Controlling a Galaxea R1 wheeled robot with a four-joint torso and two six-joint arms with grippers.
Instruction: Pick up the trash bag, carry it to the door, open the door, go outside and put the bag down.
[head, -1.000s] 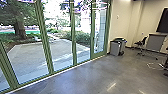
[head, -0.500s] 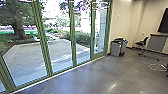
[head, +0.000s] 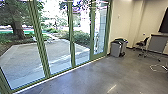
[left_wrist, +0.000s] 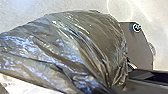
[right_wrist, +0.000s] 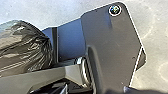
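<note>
The trash bag (left_wrist: 82, 42), dark and shiny, bulges large in the left wrist view. Its plastic gathers into tight folds at my left gripper (left_wrist: 113, 87), which is shut on it. In the right wrist view, the creased trash bag (right_wrist: 25, 47) appears beside the robot's dark plate; how my right gripper stands cannot be made out. Tall glass panels in green frames, with a narrower glass door (head: 99, 32) at their right end, run across the head view.
Grey bins (head: 117, 48) stand against the wall right of the glass. Farther right are a chair (head: 142, 44), a grey cabinet (head: 157, 43) and a white cable (head: 157, 66) on the floor (head: 100, 77). Outside lie paving (head: 32, 57) and a tree (head: 18, 27).
The head camera has moved a little with the robot: the green posts at the left now stand farther left, and the chair and cabinet appear slightly farther right.
</note>
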